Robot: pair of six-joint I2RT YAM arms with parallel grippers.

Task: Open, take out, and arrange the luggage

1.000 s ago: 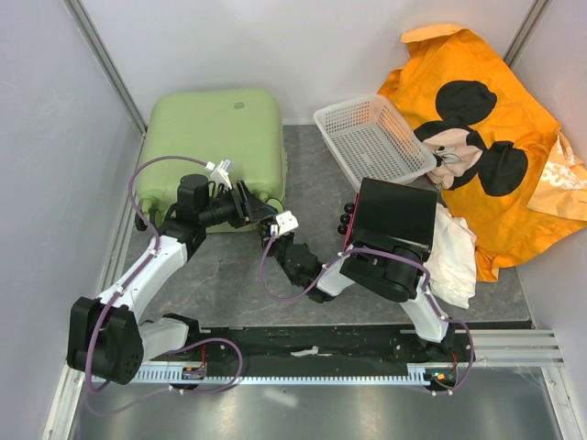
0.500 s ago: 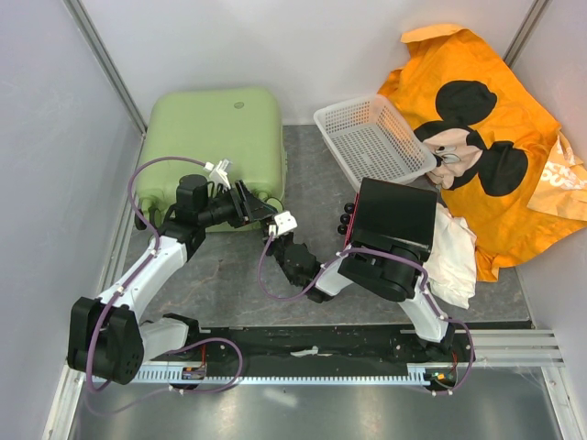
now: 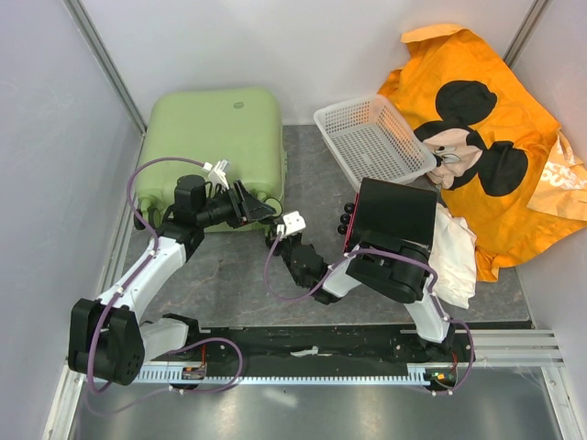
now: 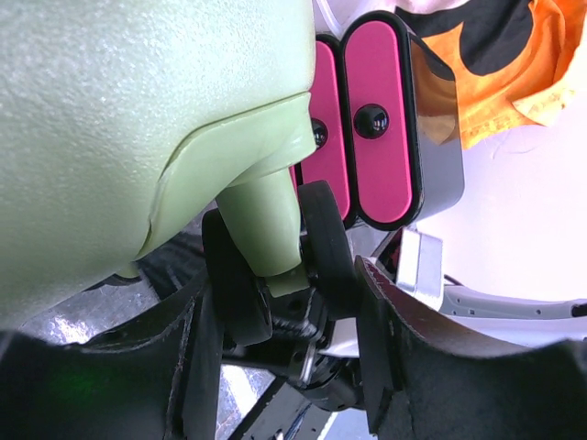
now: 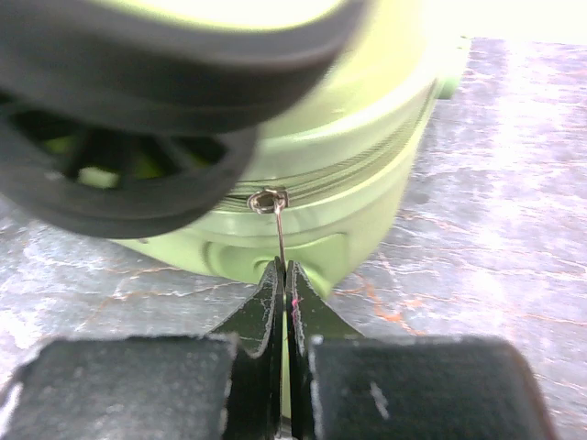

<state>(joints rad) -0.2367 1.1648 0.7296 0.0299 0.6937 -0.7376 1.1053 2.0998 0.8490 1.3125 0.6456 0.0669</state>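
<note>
No words or numbers can be read anywhere in the room. The orange cloth [image 3: 486, 64] at the far right carries a printed cartoon mouse face, with no legible lettering. White marks on an orange sheet [image 3: 570, 179] at the right edge are cut off and unreadable. A small round emblem [image 3: 238, 104] on the luggage [image 3: 215, 147] is too small to make out.

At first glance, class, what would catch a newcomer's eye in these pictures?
The bright orange Mickey Mouse cloth fills the far right corner. The pale green suitcase lies closed at far left. At its near edge, the right gripper pinches the zipper pull.
</note>
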